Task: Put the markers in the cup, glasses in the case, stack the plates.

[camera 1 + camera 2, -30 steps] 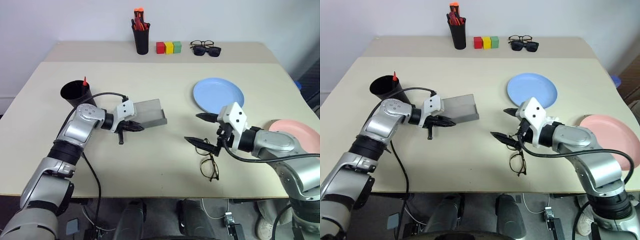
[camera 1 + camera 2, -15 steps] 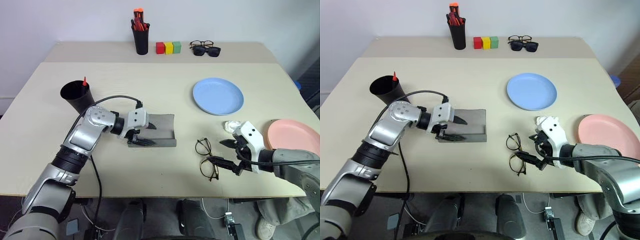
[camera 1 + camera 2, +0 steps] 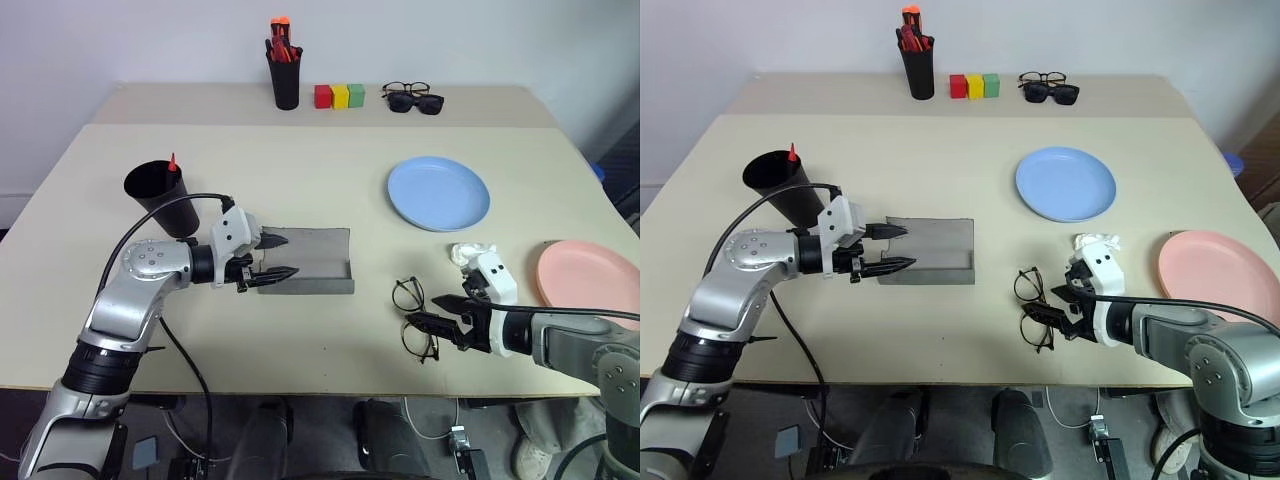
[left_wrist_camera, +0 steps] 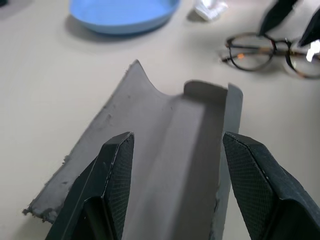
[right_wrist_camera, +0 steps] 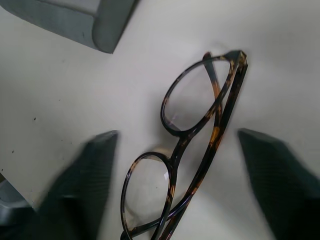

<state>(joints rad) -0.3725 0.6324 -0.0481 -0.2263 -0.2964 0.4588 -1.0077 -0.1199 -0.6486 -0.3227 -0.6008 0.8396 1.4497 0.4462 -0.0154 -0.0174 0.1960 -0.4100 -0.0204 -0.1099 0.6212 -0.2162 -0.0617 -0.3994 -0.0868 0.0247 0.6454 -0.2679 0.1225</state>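
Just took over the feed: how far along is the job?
One red-tipped marker stands in the cup. The case lies open; the right end effector straddles the glasses, fingers apart. Left: casing them, and stacking the blue plate and pink plate.

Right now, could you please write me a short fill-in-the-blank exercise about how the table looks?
1. The grey case lies ____ on the table, in front of the left claw.
2. The glasses rest on the ____, with the right claw at them.
3. The light blue plate and the pink plate lie ____, not stacked.
4. A red marker tip sticks out of the black ____.

Missing words: open; table; apart; cup
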